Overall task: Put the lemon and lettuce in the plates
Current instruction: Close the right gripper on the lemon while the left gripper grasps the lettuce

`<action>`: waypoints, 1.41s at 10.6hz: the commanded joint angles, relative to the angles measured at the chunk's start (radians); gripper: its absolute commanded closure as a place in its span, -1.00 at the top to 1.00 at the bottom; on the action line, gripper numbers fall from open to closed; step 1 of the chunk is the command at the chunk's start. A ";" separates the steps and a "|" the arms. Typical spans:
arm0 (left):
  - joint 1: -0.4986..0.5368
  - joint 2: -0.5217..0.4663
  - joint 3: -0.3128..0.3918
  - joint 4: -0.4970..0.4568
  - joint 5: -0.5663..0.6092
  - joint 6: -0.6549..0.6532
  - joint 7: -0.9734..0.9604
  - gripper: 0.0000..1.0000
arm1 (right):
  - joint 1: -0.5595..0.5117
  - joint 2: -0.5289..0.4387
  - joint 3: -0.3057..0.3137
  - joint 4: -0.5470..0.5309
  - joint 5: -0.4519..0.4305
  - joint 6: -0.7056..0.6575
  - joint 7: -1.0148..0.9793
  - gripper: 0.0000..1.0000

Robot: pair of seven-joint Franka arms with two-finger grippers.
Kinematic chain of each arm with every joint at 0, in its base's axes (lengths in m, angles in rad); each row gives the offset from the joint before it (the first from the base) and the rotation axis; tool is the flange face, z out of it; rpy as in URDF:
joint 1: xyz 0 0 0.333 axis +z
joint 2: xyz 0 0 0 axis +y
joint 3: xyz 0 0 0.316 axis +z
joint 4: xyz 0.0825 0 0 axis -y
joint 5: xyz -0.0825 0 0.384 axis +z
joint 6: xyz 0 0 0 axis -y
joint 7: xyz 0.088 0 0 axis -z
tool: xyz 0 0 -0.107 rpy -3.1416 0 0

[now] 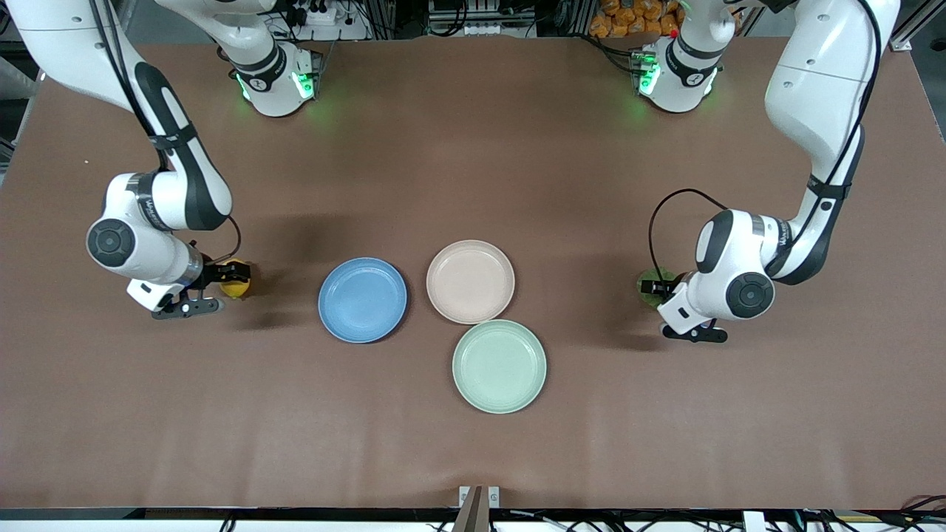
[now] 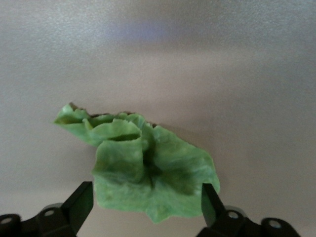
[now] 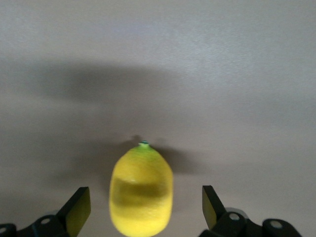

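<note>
Both pincers spread, right pincer [image 3: 140, 205] astride lemon [image 3: 141, 190], green tip pointing away, left pincer [image 2: 147, 202] seemingly straddling lettuce [image 2: 148, 173]

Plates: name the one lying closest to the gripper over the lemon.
The blue plate. It lies toward the right arm's end of the table, beside the right gripper and lemon; the beige-pink plate and mint-green plate lie farther off.
</note>
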 commanded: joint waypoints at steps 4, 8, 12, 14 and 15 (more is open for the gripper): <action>0.007 0.028 0.001 0.008 0.023 0.031 0.006 -0.16 | -0.028 0.003 0.013 -0.024 -0.007 0.013 -0.026 1.00; 0.024 -0.004 0.001 0.028 0.023 0.022 -0.006 -1.00 | -0.022 0.025 0.013 -0.027 -0.005 0.020 -0.026 1.00; 0.027 -0.047 -0.001 0.049 0.022 0.009 0.000 -1.00 | -0.020 0.039 0.015 -0.025 -0.005 0.023 -0.023 0.40; 0.025 -0.064 -0.015 0.098 0.006 -0.059 -0.006 -1.00 | -0.020 0.039 0.015 -0.022 -0.004 0.013 -0.018 -0.31; 0.022 -0.083 -0.042 0.120 -0.001 -0.093 -0.011 -1.00 | -0.020 0.031 0.017 -0.010 -0.002 -0.021 -0.017 -0.66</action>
